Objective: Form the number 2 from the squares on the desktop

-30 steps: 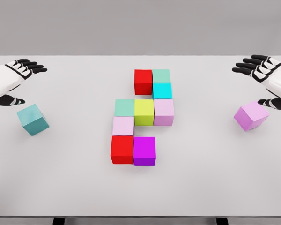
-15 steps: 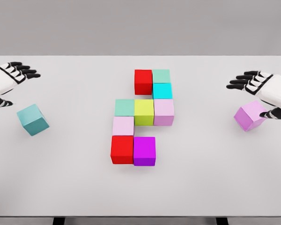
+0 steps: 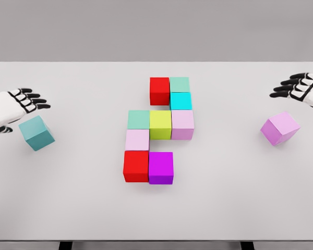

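My left hand (image 3: 13, 107) sits at the left edge of the tabletop (image 3: 68, 203), fingers spread and slack, holding nothing. It hangs just above and left of the teal cube (image 3: 36, 133), which lies turned at an angle; I cannot tell whether thumb and cube touch.

My right hand (image 3: 305, 89) shows at the right edge, partly cut off by the frame, fingers spread, empty. The lilac cube (image 3: 280, 128) lies below and left of it, apart from it, also turned at an angle.

Centre of tabletop: nine cubes packed edge to edge. Far row: red cube (image 3: 159, 90) with mint cube (image 3: 179, 84) on its right. Cyan cube (image 3: 181, 101) directly in front of the mint one. Middle row, left to right: pale green cube (image 3: 139, 119), yellow-green cube (image 3: 160, 124), pink cube (image 3: 182, 124). Pale pink cube (image 3: 137, 139) in front of the pale green one. Near row: second red cube (image 3: 136, 165) and magenta cube (image 3: 160, 167) beside it.

Both loose cubes lie well apart from the cluster, one on each side.
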Available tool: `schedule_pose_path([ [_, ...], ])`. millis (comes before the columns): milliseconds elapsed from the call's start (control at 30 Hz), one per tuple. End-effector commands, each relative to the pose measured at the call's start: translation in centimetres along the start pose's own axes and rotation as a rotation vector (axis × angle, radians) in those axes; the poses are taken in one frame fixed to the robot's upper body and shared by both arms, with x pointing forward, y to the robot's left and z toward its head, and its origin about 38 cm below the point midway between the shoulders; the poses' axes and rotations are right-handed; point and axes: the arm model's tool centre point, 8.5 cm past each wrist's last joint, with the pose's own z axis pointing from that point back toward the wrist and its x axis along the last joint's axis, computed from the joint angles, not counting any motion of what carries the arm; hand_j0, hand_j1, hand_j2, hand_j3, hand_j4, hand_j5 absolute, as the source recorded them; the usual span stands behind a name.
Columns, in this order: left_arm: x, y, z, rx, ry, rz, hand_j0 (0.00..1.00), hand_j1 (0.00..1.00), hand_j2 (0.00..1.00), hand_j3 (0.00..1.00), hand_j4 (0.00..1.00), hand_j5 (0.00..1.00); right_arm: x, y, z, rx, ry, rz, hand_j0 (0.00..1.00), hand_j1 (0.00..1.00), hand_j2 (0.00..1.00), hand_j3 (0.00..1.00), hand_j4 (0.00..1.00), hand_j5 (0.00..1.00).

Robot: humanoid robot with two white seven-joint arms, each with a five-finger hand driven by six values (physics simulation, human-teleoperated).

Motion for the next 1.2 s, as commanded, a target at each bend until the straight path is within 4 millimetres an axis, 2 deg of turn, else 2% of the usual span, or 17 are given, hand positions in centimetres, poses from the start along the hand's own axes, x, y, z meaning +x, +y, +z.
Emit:
schedule_pose_path([
  [0, 0.3, -0.5, 0.1, -0.022, -0.012, 0.003, 1.0, 1.0, 1.0, 1.0, 1.0, 1.0, -0.1, -0.1, 0.2, 0.015, 0.002, 0.004, 1.0, 1.0, 1.0, 1.0, 1.0, 1.0],
  [300, 1.1, -1.2, -0.3, -0.042, -0.038, 0.01, 1.0, 1.0, 1.0, 1.0, 1.0, 1.0, 0.0, 1.0, -0.8, 0.064, 0.02, 0.049, 1.0, 1.0, 1.0, 1.0, 1.0, 1.0],
  [433, 1.7, -1.6, -0.6, -0.055, -0.059, 0.012, 1.0, 1.0, 1.0, 1.0, 1.0, 1.0, -0.4, 1.7, -2.6, 0.081, 0.006, 0.037, 1.0, 1.0, 1.0, 1.0, 1.0, 1.0],
  [600, 1.9, -1.7, -0.7, -0.054, -0.063, 0.013, 1.0, 1.0, 1.0, 1.0, 1.0, 1.0, -0.6, 3.1, -3.1, 0.124, 0.007, 0.028, 1.0, 1.0, 1.0, 1.0, 1.0, 1.0],
  [700, 2.4, -2.2, -1.1, -0.064, -0.079, 0.02, 1.0, 1.0, 1.0, 1.0, 1.0, 1.0, -1.8, 2.9, -4.1, 0.153, 0.012, 0.03, 1.0, 1.0, 1.0, 1.0, 1.0, 1.0],
  [800, 2.5, -2.3, -1.2, -0.066, -0.081, 0.016, 1.0, 1.0, 1.0, 1.0, 1.0, 1.0, -1.6, 3.3, -5.4, 0.198, -0.011, 0.052, 1.0, 1.0, 1.0, 1.0, 1.0, 1.0],
  [967, 2.5, -2.3, -1.2, -0.067, -0.082, 0.016, 1.0, 1.0, 1.0, 1.0, 1.0, 1.0, -1.4, 3.0, -6.1, 0.234, -0.028, 0.091, 1.0, 1.0, 1.0, 1.0, 1.0, 1.0],
  [1167, 2.5, -2.2, -1.4, -0.068, -0.085, 0.013, 1.0, 1.0, 1.0, 1.0, 1.0, 1.0, -1.7, 4.4, -6.9, 0.303, -0.016, 0.127, 1.0, 1.0, 1.0, 1.0, 1.0, 1.0],
])
